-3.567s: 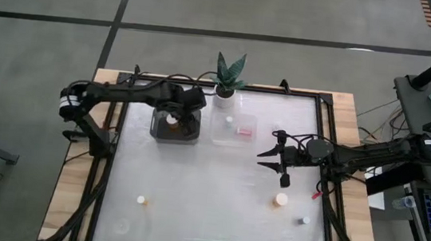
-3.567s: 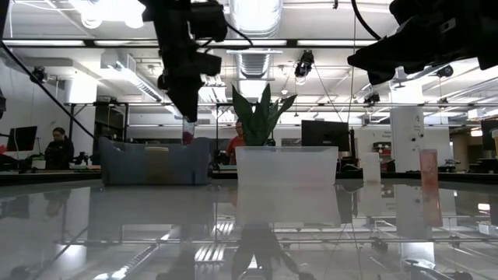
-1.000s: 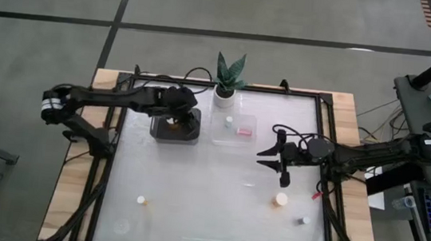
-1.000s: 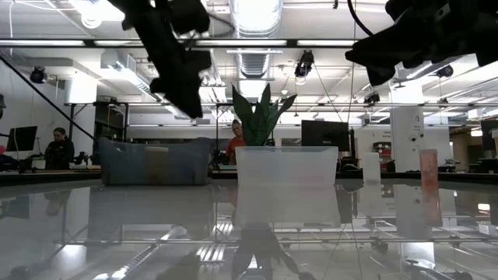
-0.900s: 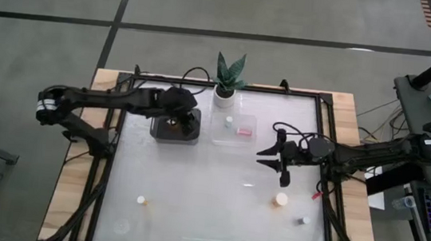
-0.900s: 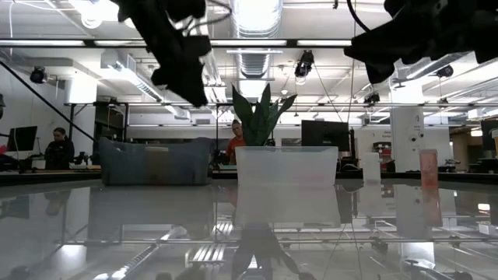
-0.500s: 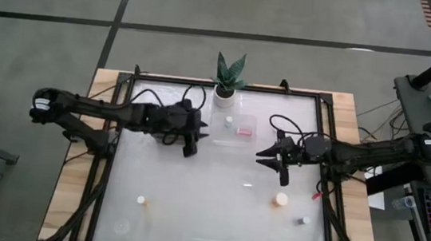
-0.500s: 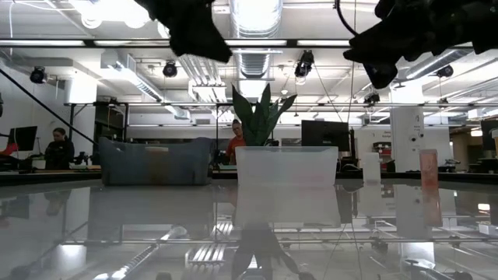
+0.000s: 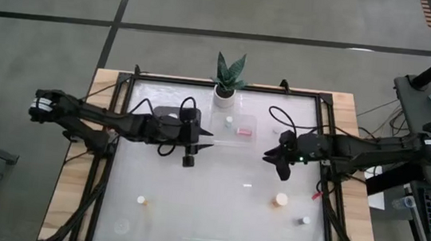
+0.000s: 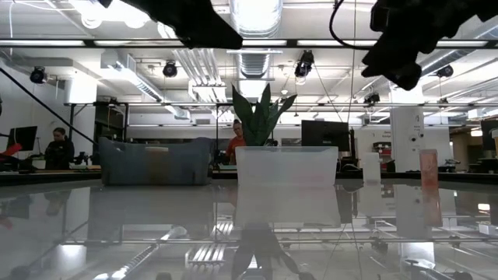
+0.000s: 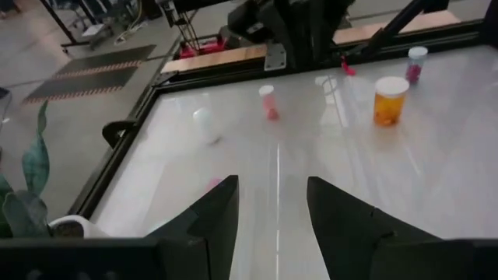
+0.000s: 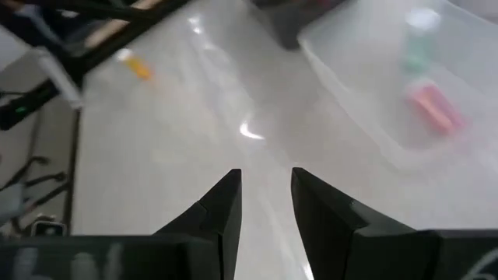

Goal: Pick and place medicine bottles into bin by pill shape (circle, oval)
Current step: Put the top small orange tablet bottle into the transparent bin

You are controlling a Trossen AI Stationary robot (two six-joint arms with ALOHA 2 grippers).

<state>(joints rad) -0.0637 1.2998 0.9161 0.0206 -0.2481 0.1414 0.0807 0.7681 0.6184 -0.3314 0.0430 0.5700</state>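
My left gripper (image 9: 201, 143) is open and empty, held high between the dark bin (image 9: 169, 117) and the clear bin (image 9: 235, 127). My right gripper (image 9: 274, 156) is open and empty, right of the clear bin. The clear bin holds a white-capped bottle (image 9: 229, 120) and a pink one (image 12: 434, 107). Loose on the table are an amber bottle (image 9: 281, 199), a small bottle (image 9: 303, 221), another amber bottle (image 9: 141, 200), a pink bottle (image 11: 268, 101) and a white one (image 11: 204, 123). In the low view both grippers (image 10: 202, 23) (image 10: 405, 39) hang far above the table.
A potted plant (image 9: 228, 80) stands at the table's far edge behind the clear bin. A black frame (image 9: 114, 158) runs round the table. The left arm lies over part of the dark bin. People show in the room behind the table (image 10: 58, 148).
My left gripper has left the spot above the dark bin and swung toward the table's right and near side, tipping to point toward the right arm. My right gripper has shifted a little toward the right and turned about.
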